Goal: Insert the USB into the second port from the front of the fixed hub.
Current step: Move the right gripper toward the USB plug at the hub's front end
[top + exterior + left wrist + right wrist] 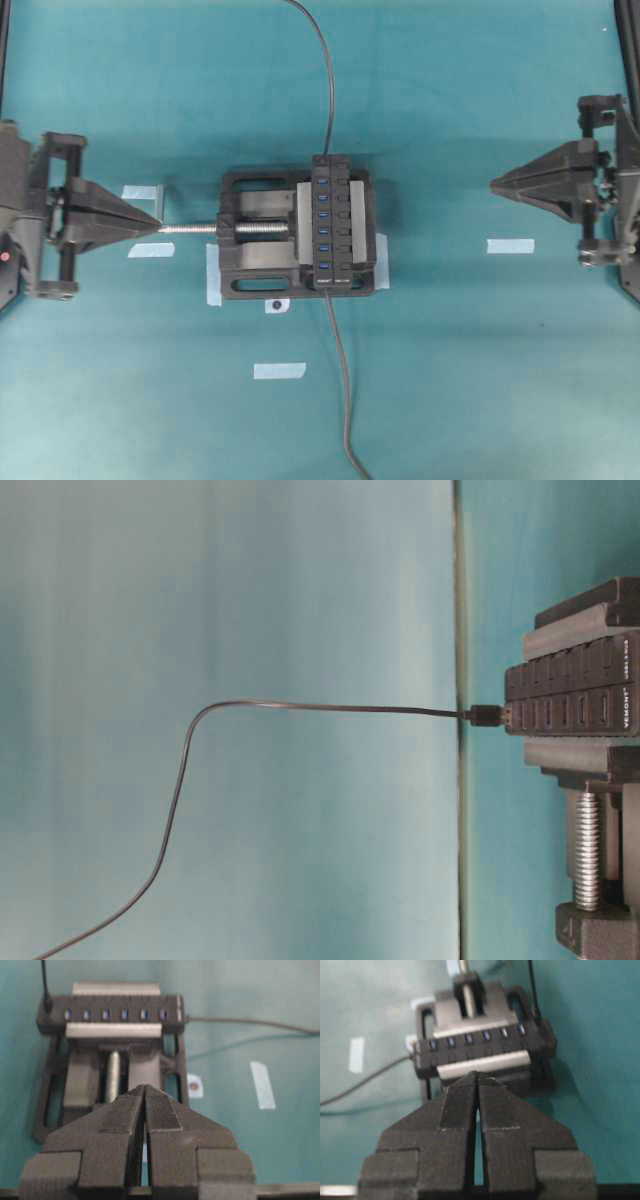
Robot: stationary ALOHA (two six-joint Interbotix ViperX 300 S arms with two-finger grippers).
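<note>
The fixed hub (345, 225) is a black bar clamped upright-faced in a vise, with its row of blue ports running front to back. The USB (487, 716) stands plugged into the rearmost slot of that row, and its thin cable (327, 90) leads away behind. The second port (323, 247) from the hub's near end shows blue with nothing in it. My left gripper (160, 222) is shut and holds nothing, left of the vise screw. My right gripper (492, 185) is shut and holds nothing, well right of the hub.
The black vise (250, 235) and its screw (190, 228) point toward my left gripper. The hub's own cable (340, 380) runs from its near end to the front edge. Pale tape strips (279, 370) (510, 245) (140, 191) lie on the teal table.
</note>
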